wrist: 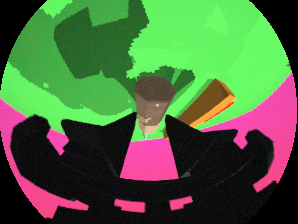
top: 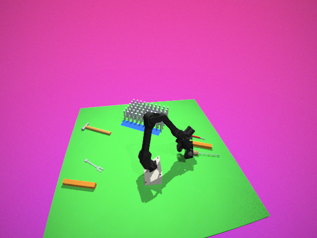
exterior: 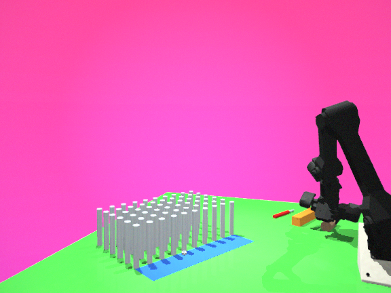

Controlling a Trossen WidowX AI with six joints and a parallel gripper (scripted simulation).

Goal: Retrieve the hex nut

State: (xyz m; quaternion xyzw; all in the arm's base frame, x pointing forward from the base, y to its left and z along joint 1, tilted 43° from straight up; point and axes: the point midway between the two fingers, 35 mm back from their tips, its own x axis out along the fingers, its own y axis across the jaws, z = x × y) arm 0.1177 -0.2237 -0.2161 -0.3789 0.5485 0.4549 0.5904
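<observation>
The hex nut (exterior: pixel 184 253) lies on the back edge of the blue taped strip (top: pixel 143 129) (exterior: pixel 203 254), by the feet of the front row of spacers (exterior: pixel 136 247). The visible spacers stand upright; the arm hides part of the field in the top view. My gripper (top: pixel 191 152) (exterior: pixel 327 220) (wrist: pixel 150 116) is slightly open, low over the table at the right, far from the field. The brown handle (top: pixel 195 152) (exterior: pixel 326 226) (wrist: pixel 154 102) of the hooked tool is between the fingers, very close to them. Its thin shaft (top: pixel 207 154) points outward, at or just above the table.
An orange bar (top: pixel 202 145) (exterior: pixel 302 218) (wrist: pixel 207 102) and a red-handled tool (top: pixel 196 136) (exterior: pixel 282 214) lie beside the gripper. At the left lie a hammer (top: pixel 98 130), a small fork (top: pixel 93 165) and another orange bar (top: pixel 79 183). The table's right edge is beyond the shaft.
</observation>
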